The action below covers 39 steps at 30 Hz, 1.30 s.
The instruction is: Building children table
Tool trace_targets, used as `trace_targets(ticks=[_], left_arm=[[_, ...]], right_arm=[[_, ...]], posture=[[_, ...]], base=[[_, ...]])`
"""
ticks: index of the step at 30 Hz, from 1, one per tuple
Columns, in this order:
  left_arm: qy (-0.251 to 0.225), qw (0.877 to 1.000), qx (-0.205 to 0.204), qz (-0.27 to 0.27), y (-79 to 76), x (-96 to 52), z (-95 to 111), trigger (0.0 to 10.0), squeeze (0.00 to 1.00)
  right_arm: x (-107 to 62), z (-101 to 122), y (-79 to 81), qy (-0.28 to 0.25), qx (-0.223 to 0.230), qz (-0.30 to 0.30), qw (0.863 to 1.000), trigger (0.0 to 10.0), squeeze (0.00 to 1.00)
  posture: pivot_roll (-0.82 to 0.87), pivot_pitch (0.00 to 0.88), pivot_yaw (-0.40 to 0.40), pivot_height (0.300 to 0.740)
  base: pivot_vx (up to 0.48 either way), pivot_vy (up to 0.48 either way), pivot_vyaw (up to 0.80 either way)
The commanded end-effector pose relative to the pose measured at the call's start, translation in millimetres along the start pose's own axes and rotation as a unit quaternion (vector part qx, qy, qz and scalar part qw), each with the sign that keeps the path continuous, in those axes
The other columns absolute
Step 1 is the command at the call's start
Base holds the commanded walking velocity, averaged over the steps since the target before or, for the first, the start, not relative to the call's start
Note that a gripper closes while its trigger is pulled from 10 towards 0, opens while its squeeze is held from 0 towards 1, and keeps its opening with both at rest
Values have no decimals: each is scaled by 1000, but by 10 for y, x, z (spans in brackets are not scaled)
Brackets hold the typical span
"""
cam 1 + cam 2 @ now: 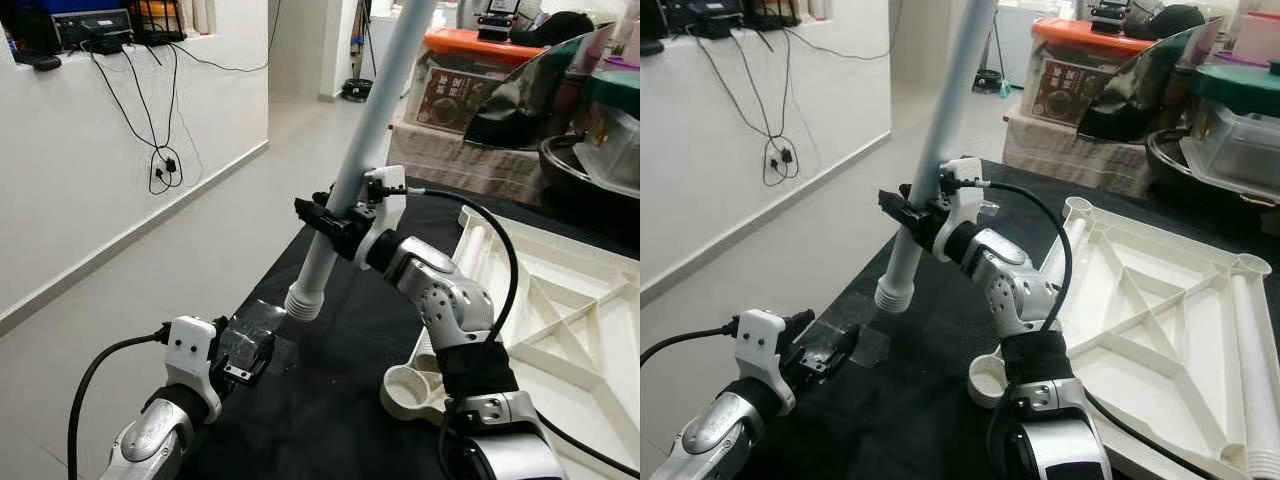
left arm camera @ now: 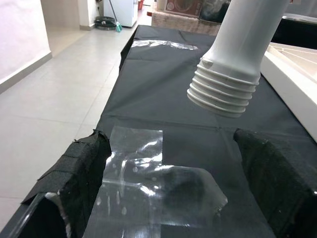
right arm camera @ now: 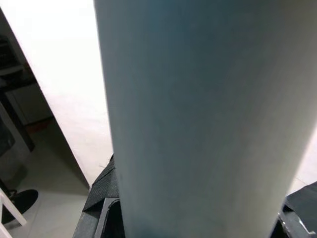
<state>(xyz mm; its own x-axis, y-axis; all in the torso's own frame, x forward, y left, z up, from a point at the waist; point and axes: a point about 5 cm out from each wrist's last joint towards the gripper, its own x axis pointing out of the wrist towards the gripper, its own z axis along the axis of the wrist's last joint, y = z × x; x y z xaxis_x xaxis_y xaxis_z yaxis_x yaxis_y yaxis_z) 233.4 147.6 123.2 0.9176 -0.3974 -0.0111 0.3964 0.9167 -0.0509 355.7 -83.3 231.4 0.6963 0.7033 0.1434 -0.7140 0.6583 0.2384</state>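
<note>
R hand (image 1: 335, 222) is clamped on a white table leg (image 1: 375, 120), fingers (image 1: 318, 214) pinching the tube a bit above its lower end. Leg is tilted, top leaning away & to the robot's right, running out of frame at the top. Its threaded end (image 2: 223, 93) hangs in the air over the black tabletop (image 1: 330, 400), not touching it. In the R wrist view the tube (image 3: 208, 119) sits right against the camera.

L hand (image 1: 245, 350) is low at the near-left edge of the tabletop, w/ its padded fingers (image 2: 81, 168) spread apart & nothing between them. It's just below & near the leg's threaded end, w/ a gap between them. Patch of clear tape (image 2: 148, 183) is stuck on the black cover right ahead of the L hand.

To the right lies the white kids' table top (image 1: 1170, 320), upside down, ribs facing up, round corner sockets (image 1: 988, 378) showing; nearest socket is just beside the R forearm. A second white leg (image 1: 1255, 370) lies along its far-right edge.

Beyond: tiled floor (image 1: 200, 230), white wall (image 1: 90, 140) w/ dangling black cables (image 1: 160, 165), orange-lidded box (image 1: 470, 45) & other clutter behind the tabletop.
</note>
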Motion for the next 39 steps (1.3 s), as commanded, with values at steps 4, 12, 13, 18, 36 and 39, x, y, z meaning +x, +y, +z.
trace_targets(ticks=[4,12,13,18,36,39], left_arm=[[1,1000,-8,-4,-19,21,-19,10000,0],[5,1000,-7,-2,-9,20,-35,10000,0],[5,1000,-7,-3,-11,19,-36,10000,0],[8,1000,-6,-3,-21,15,-45,10000,0],[5,1000,-10,-3,-28,15,-40,10000,0],[4,1000,-9,-3,-27,16,-40,10000,0]], right_arm=[[7,28,28,-10,-3,6,1000,0,0],[31,46,44,-9,-7,15,1000,0,0],[35,48,47,-9,-7,16,1000,0,0],[47,53,66,-9,-9,22,1000,0,0],[46,124,62,-13,-21,29,999,0,0],[45,124,62,-14,-22,29,999,0,0]], posture=[[66,0,-83,740],[70,0,-89,740],[70,0,-89,740],[72,0,-90,740],[72,0,-88,740],[71,0,-85,740]], base=[[0,-240,0],[0,0,0],[0,0,0],[0,0,0],[-156,0,0],[0,0,0]])
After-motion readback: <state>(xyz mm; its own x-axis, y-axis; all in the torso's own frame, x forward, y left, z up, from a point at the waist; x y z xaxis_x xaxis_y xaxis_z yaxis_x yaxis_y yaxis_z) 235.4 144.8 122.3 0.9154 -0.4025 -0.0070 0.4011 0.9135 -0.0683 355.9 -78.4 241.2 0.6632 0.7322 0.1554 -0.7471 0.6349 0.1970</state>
